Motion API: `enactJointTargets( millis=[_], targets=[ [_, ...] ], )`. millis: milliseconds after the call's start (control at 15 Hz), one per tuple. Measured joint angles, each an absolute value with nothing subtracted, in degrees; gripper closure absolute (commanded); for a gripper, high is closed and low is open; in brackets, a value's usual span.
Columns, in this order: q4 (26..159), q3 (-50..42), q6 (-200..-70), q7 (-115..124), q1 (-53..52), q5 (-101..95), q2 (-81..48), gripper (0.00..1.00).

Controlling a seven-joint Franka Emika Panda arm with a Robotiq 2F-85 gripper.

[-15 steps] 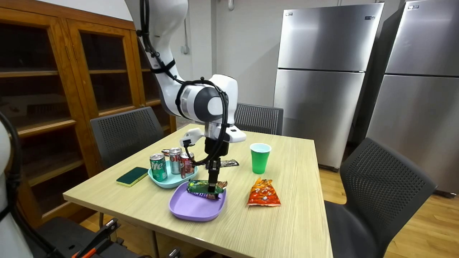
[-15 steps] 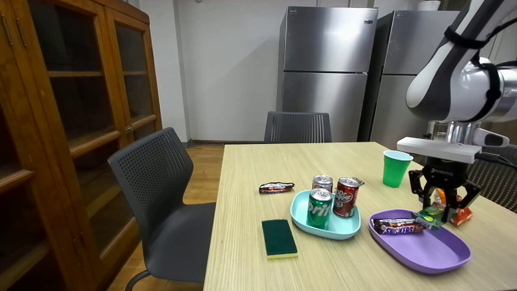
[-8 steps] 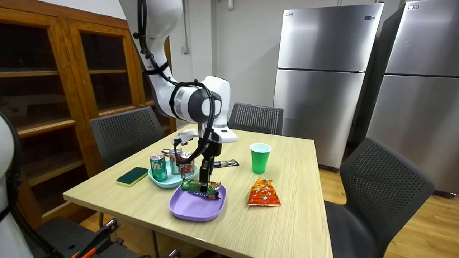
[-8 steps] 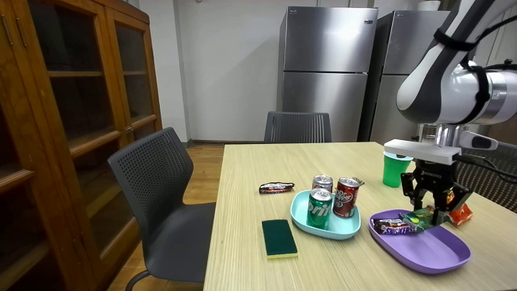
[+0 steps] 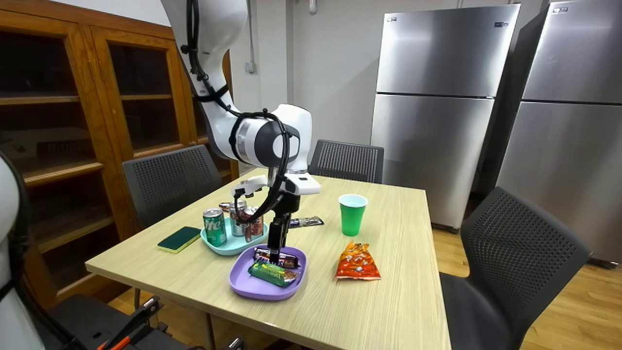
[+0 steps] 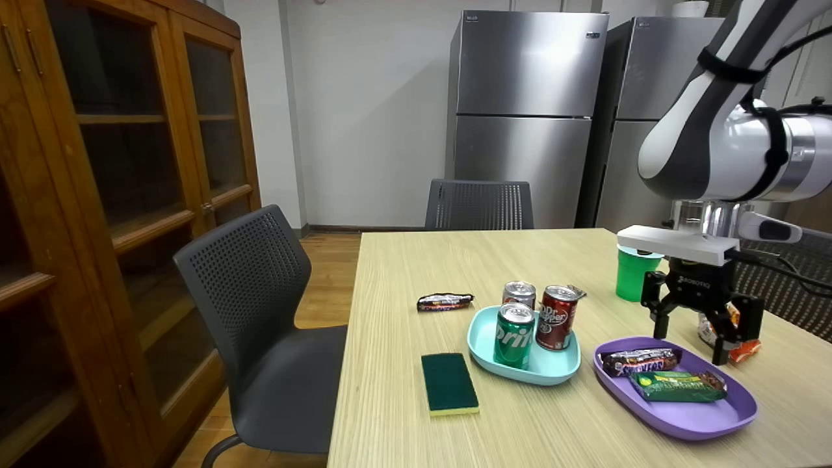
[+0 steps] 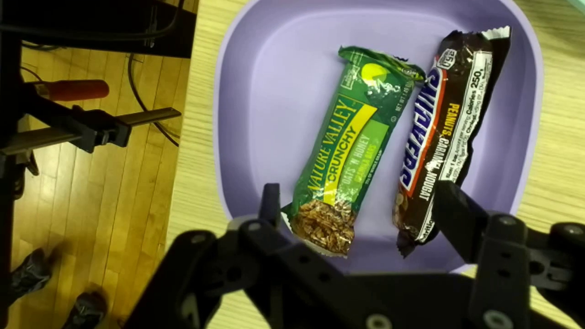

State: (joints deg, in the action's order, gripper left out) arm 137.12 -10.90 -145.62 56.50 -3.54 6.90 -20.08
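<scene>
My gripper (image 7: pixel 356 196) stands open above a purple tray, its black fingers (image 6: pixel 719 351) wide apart and nothing held between them. Below it in the wrist view, a green Nature Valley granola bar (image 7: pixel 340 146) lies flat in the tray, slanting. Beside that bar rests a brown Snickers bar (image 7: pixel 450 128); the finger on the right covers part of its lower end. The purple tray (image 7: pixel 237 114) carries both bars. In an exterior view the green bar (image 6: pixel 676 387) lies in front of the Snickers bar (image 6: pixel 640 361).
Next to the purple tray, a turquoise tray (image 5: pixel 233 250) holds several soda cans (image 6: pixel 515 338). Also on the table are a green sponge (image 6: pixel 450 383), a green cup (image 5: pixel 352 214), an orange snack bag (image 5: pixel 358 262), a dark wrapped bar (image 6: pixel 445 301) and another wrapper (image 5: pixel 306 222). Chairs stand around it.
The gripper moved left in both exterior views with the green bar, then spread its fingers. The green bar dropped from its grip into the purple tray, in front of the Snickers bar.
</scene>
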Motion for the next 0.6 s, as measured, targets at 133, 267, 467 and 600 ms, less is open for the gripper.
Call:
enactJointTargets(
  millis=[133, 267, 467, 600],
  targets=[
    [137.08, -10.91, -145.63, 56.5, -3.54, 6.9, -20.07, 0.0],
    [136.75, -10.96, -145.62, 56.5, -3.53, 6.29, -20.06, 0.0],
    [135.22, -11.08, -145.11, 56.38, -3.53, 3.67, -20.08, 0.0],
    [133.65, -11.17, -144.82, 56.14, -3.5, 2.62, -20.07, 0.0]
  ],
)
